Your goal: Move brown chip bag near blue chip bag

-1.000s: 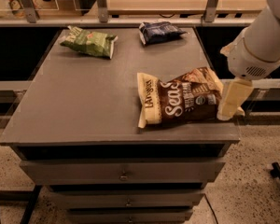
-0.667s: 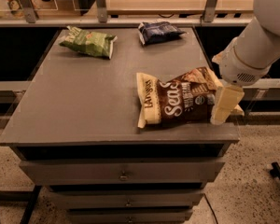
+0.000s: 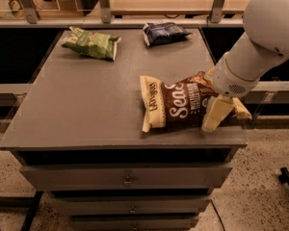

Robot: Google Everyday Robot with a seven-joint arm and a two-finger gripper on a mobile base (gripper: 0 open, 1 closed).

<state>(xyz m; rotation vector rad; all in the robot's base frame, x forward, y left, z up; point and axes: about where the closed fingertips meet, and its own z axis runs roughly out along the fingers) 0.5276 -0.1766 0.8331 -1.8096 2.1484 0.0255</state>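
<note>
Where the brown chip bag (image 3: 176, 107) lies, near the front right corner of the grey table (image 3: 86, 109), its pale yellow end points left and its dark body with white lettering runs off to the right. It rests flat on its side, slightly crumpled. At its right end sits the gripper (image 3: 227, 119), cream-coloured and low over the tabletop, right against the bag and covering part of it; whether it has closed on the bag or merely stands around it, I cannot tell. The white arm (image 3: 260, 42) slopes down to it from the upper right. The blue chip bag (image 3: 164, 32) lies well apart, at the far edge of the table, right of centre. A green bag (image 3: 91, 43) lies at the far left corner, apart from both. Under the tabletop are drawers (image 3: 127, 181) with small knobs.
</note>
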